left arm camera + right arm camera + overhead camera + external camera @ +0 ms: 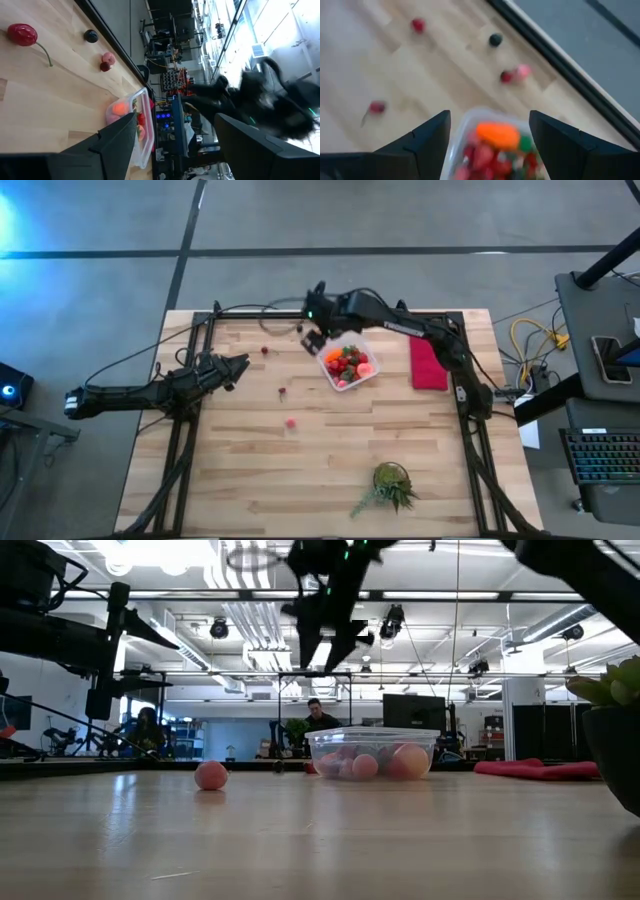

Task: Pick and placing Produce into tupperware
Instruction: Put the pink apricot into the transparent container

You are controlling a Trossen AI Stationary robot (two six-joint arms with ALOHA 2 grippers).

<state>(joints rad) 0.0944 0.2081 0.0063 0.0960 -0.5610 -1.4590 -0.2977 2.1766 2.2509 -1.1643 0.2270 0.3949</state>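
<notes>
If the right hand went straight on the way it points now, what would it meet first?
Most likely the tupperware: the open right hand hangs above its near rim, over the orange carrot piece. Depth is unclear, so it might just clear the rim and reach the table.

We see a light wooden table (pixel 250 470) filling the middle of the high view, set on a grey floor. A flat magenta cloth (pixel 428 365) lies at right of centre on it, and a green spiky plant (pixel 390 485) stands toward the lower middle. At the far right edge we find a desk with a keyboard (pixel 603 455). In the low view's centre, a person (pixel 316 716) sits behind the table.
</notes>
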